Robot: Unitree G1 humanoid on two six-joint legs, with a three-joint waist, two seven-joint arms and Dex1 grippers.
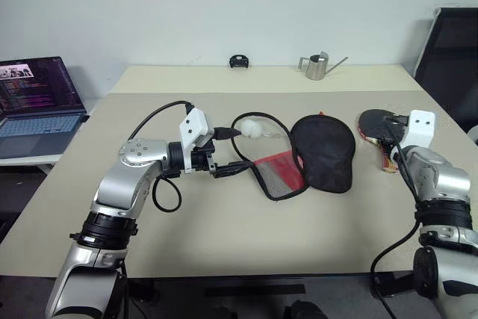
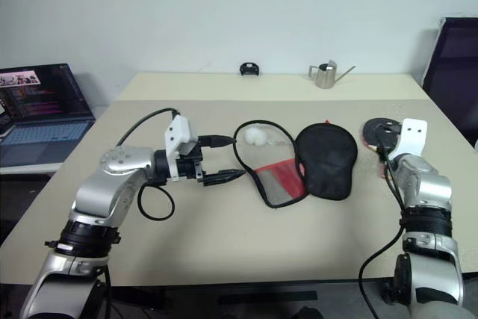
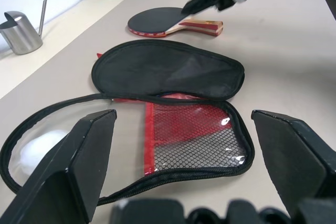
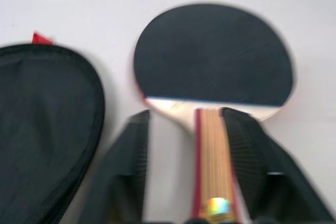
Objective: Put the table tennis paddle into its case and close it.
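the case [image 1: 314,156] lies unzipped on the bench [image 1: 224,222]. the paddle [image 4: 212,61] lies flat just right of the case. right fingers [image 4: 252,156] straddle its handle, spread, seemingly not gripping. left fingers [image 3: 79,156] stand wide just left of the case, empty.

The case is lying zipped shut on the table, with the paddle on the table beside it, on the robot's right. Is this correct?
Not quite. The case is lying unzipped and open, not zipped shut: the left wrist view shows its black flap folded back and the red mesh pocket inside exposed. The rest holds: the paddle lies on the table beside it, on the robot's right.
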